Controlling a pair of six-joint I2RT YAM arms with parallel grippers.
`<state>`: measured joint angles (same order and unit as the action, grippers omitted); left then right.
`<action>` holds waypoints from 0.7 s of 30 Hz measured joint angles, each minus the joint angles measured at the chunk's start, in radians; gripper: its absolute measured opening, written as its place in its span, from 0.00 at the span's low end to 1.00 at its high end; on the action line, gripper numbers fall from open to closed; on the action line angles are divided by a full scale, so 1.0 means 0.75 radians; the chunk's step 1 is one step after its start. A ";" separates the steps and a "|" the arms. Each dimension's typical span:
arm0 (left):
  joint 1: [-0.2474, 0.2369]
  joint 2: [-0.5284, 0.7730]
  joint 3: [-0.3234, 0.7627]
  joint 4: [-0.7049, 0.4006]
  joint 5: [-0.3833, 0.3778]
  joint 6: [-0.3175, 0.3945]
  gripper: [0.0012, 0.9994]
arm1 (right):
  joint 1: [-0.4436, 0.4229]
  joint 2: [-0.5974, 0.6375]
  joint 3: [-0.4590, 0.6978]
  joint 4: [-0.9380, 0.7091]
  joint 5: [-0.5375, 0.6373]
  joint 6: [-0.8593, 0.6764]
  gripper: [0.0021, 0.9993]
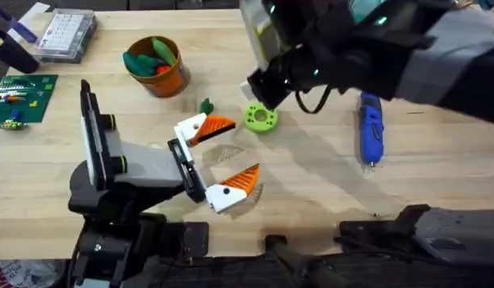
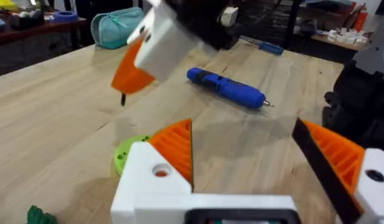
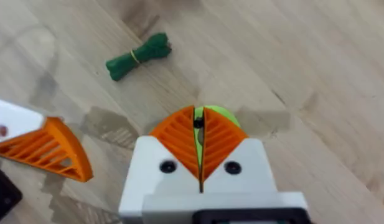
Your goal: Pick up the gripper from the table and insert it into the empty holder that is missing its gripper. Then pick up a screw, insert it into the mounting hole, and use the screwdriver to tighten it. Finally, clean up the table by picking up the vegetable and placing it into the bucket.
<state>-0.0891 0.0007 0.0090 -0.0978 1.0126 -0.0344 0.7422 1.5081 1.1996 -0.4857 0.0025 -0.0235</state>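
Your right gripper [image 3: 200, 140] is pinched almost shut on a screw above the table [image 1: 439, 184]. Bring it to the empty mounting hole on the left gripper. Left gripper [image 1: 222, 156] hangs wide open, holding nothing.

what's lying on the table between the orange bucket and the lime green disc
The vegetable lies there, in the overhead view, on bare table between the bucket and the disc.
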 joint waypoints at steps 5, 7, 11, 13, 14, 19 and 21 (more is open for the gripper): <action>0.000 0.000 0.000 0.000 0.000 0.000 0.99 | 0.002 -0.020 0.141 -0.150 -0.020 -0.001 0.00; 0.000 0.000 0.000 0.000 0.000 0.000 0.99 | 0.014 -0.021 0.223 -0.217 -0.051 -0.003 0.00; 0.000 0.000 0.000 0.000 0.000 0.000 0.99 | 0.061 -0.022 0.322 -0.284 -0.074 -0.006 0.00; 0.000 0.000 0.000 0.000 0.000 0.000 0.99 | 0.094 -0.021 0.367 -0.319 -0.081 -0.009 0.00; 0.000 0.000 0.000 0.000 0.000 0.000 0.99 | 0.112 -0.021 0.389 -0.336 -0.084 -0.010 0.00; 0.000 0.000 0.000 0.000 0.000 0.000 0.99 | 0.207 -0.022 0.479 -0.434 -0.095 -0.010 0.00; 0.000 0.000 0.000 0.000 0.000 0.000 0.99 | 0.245 -0.022 0.505 -0.465 -0.096 -0.010 0.00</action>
<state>-0.0891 0.0006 0.0090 -0.0978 1.0126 -0.0343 0.9260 1.4918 1.5784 -0.8341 -0.0696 -0.0311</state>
